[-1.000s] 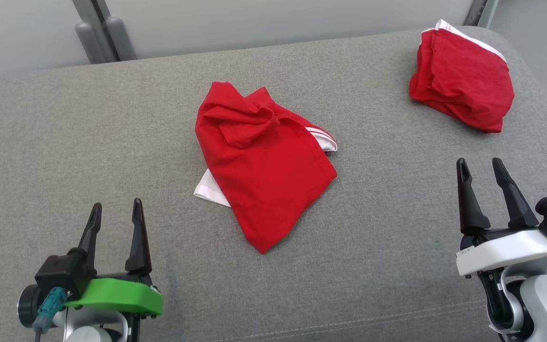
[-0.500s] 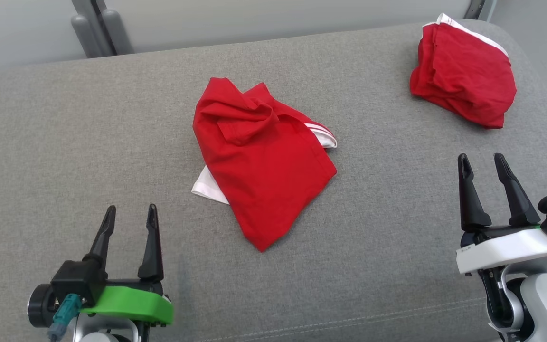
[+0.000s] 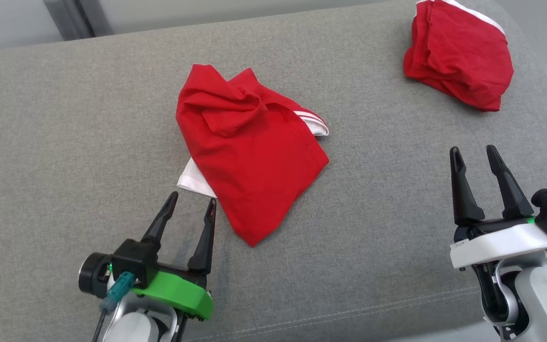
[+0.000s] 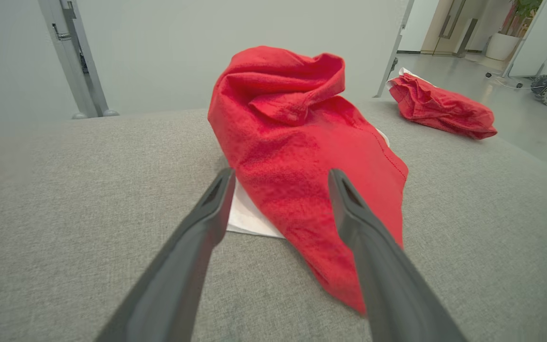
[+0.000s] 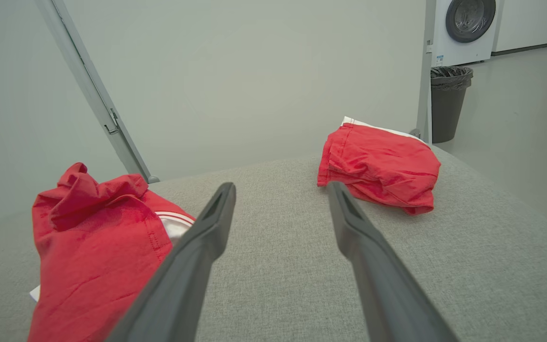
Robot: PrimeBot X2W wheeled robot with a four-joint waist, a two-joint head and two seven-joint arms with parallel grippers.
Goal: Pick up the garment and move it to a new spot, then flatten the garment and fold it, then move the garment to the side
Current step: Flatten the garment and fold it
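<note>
While the left claw (image 3: 193, 197) gapes beside the crumpled red garment (image 3: 249, 161), the right claw (image 3: 472, 148) gapes empty, well apart.

The left gripper (image 3: 193, 198) sits at the lower left of the head view, mounted on a green bracket (image 3: 178, 294) above a pale forearm. Its 2 long dark fingers point up and lean slightly to the right, spread well apart and empty. The right gripper (image 3: 472, 150) stands at the lower right on a white wrist housing (image 3: 501, 240). Its 2 fingers are also parted and empty, pointing up and leaning a little to the left. In each wrist view, that arm's 2 fingers rise from the bottom edge with a wide gap between them.
</note>
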